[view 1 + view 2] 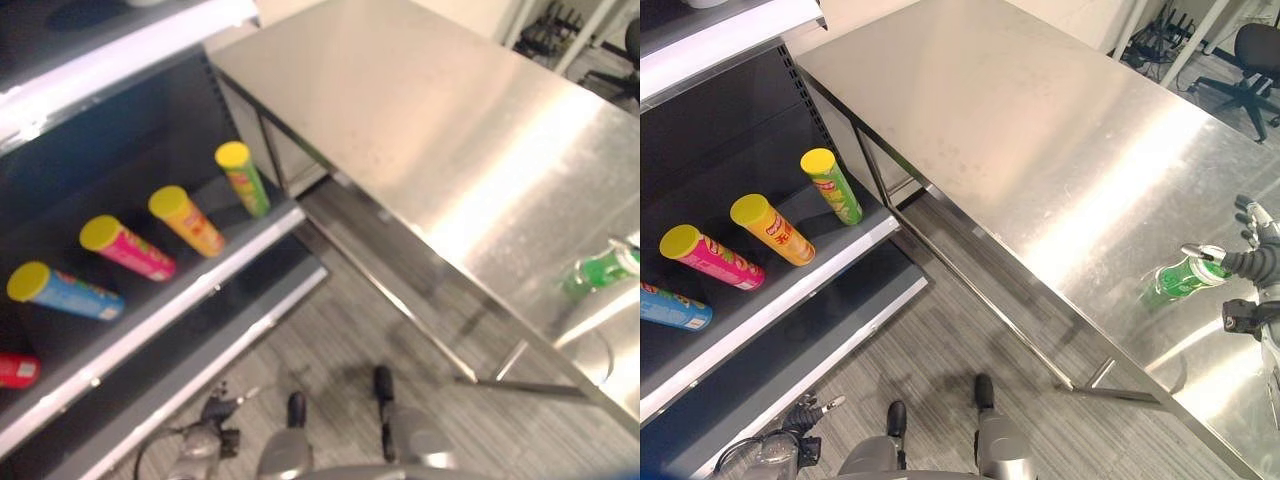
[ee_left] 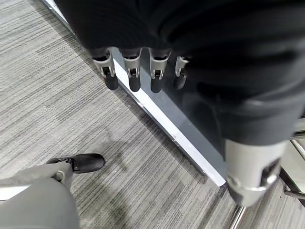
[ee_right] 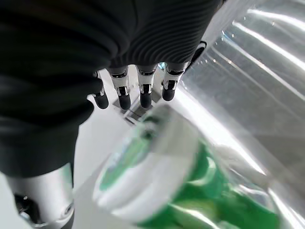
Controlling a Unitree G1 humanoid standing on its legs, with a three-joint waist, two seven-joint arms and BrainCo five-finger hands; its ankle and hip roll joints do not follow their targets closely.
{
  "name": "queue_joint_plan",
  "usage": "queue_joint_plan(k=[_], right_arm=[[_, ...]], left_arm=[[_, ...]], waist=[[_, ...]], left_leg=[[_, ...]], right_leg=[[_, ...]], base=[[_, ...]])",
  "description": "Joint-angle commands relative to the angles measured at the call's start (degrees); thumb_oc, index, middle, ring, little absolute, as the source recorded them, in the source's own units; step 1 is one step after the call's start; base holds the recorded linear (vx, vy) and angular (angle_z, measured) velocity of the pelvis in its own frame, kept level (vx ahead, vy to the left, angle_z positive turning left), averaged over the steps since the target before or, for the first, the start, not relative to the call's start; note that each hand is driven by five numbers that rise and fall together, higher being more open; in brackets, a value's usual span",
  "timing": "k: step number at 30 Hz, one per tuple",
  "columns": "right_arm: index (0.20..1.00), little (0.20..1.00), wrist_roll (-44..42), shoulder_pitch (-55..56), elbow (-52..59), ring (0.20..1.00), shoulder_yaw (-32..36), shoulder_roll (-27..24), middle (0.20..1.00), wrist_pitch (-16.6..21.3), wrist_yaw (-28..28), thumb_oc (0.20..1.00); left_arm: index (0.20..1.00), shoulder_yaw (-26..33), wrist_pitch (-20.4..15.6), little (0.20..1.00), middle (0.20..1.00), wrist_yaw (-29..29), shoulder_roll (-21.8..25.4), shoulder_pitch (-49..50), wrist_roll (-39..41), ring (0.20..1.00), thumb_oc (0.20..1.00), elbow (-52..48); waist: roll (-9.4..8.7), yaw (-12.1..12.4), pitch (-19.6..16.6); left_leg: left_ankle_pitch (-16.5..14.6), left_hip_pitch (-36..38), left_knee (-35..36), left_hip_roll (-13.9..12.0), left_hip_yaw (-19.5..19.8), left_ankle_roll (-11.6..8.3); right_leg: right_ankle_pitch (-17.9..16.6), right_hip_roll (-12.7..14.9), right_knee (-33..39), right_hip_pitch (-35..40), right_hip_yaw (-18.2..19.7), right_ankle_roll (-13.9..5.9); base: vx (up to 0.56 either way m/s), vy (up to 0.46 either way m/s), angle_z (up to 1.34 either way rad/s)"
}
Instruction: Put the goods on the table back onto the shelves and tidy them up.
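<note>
Table: steel top [image 1: 1040, 130], green canister standing on it at 4 o'clock.
Shelf: dark board [image 1: 760, 290] at 9 o'clock, carrying green [image 1: 832, 186], orange [image 1: 772, 229], pink [image 1: 710, 257], blue [image 1: 65, 291] tubes in a row.

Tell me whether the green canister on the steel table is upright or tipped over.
Upright. The green canister stands on the steel table with its white lid facing up, beside the right hand; its fingers aren't round it.

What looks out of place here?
One green can is on the steel table, at the right hand, while the other cans are on the shelf. They stand evenly spaced; nothing is spilled.
</note>
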State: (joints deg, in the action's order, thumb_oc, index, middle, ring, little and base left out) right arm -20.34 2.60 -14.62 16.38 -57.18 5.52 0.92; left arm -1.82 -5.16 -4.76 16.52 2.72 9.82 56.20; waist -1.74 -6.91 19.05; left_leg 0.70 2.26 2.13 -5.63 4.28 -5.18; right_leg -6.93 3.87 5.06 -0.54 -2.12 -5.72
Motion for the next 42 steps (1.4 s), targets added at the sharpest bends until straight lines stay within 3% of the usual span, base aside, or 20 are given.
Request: queue_joint_plan(k=[1, 7, 14, 23, 33, 42], right_arm=[[1.0, 1.0, -1.42, -1.47, 1.33, 1.0, 1.99, -1.33, 1.0, 2.45, -0.44, 1.0], [1.0, 1.0, 3.05, 8.74, 5.48, 1.0, 5.48, -4.06, 1.0, 2.64, 3.76, 1.0], [1.0, 1.0, 6.23, 10.77, 5.68, 1.0, 4.15, -5.13, 1.0, 2.26, 4.8, 1.0], [1.0, 1.0, 11.02, 4.49, 3.34, 1.0, 0.03, -1.86, 1.0, 1.48, 0.09, 1.0], [1.0, 1.0, 15.87, 3.01, 2.85, 1.0, 4.37, 0.19, 1.0, 1.32, -6.7, 1.0], [1.0, 1.0, 13.6, -1.31, 2.43, 1.0, 0.29, 0.3, 1.0, 1.59, -5.61, 1.0]], left_arm=[[1.0, 0.79, -1.47, 1.0, 1.0, -0.05, 3.44, -0.55, -1.82, 1.0, 1.0, 0.31], [1.0, 0.76, -1.98, 1.0, 1.0, 0.76, 2.7, 0.02, -2.67, 1.0, 1.0, -0.1], [1.0, 0.37, -2.11, 1.0, 1.0, 0.91, 2.73, 0.08, -3.08, 1.0, 1.0, -1.36], [1.0, 0.03, -2.04, 1.0, 1.0, -0.04, 3.0, -1.04, -2.55, 1.0, 1.0, -1.82], [1.0, 0.57, -1.53, 1.0, 1.0, -1.22, 2.29, -0.53, -2.91, 1.0, 1.0, -0.84], [1.0, -0.18, -1.54, 1.0, 1.0, -1.0, 2.45, -0.98, -2.66, 1.0, 1.0, -1.09]], waist=[[-2.58, 0.78, -2.93], [-2.49, -0.62, -3.0], [-2.64, -0.83, -3.02], [-2.18, -0.2, -2.76], [-1.85, 0.27, -2.49], [-2.06, 1.1, -2.4]], left_leg=[[-8.22, -0.86, -7.26, -2.56, -3.69, -3.37], [-8.16, -0.33, -5.96, -2.45, -5.14, -3.24], [-8.43, -0.16, -5.9, -2.45, -5.88, -3.11], [-8.56, -0.4, -5.95, -2.3, -5.9, -2.71], [-8.72, -0.76, -6.21, -2.21, -5.35, -2.38], [-8.79, -0.86, -6.52, -2.33, -5.09, -2.42]], right_leg=[[13.73, 4.29, -9.75, -0.46, 0.28, -4.24], [13.02, 5.29, -9.54, -0.91, 0.79, -5.05], [12.69, 5.58, -9.27, -1.14, 1.42, -5.34], [12.55, 5.75, -8.94, -1.23, 1.47, -5.36], [13.07, 5.65, -9.21, -1.14, 1.09, -5.18], [13.22, 5.6, -9.23, -0.85, 0.67, -5.04]], base=[[0.04, 0.02, 0.0], [0.02, 0.025, 0.01], [0.0, 0.009, -0.08], [0.0, 0.001, -0.02], [0.0, 0.0, 0.0], [0.0, 0.0, 0.0]])
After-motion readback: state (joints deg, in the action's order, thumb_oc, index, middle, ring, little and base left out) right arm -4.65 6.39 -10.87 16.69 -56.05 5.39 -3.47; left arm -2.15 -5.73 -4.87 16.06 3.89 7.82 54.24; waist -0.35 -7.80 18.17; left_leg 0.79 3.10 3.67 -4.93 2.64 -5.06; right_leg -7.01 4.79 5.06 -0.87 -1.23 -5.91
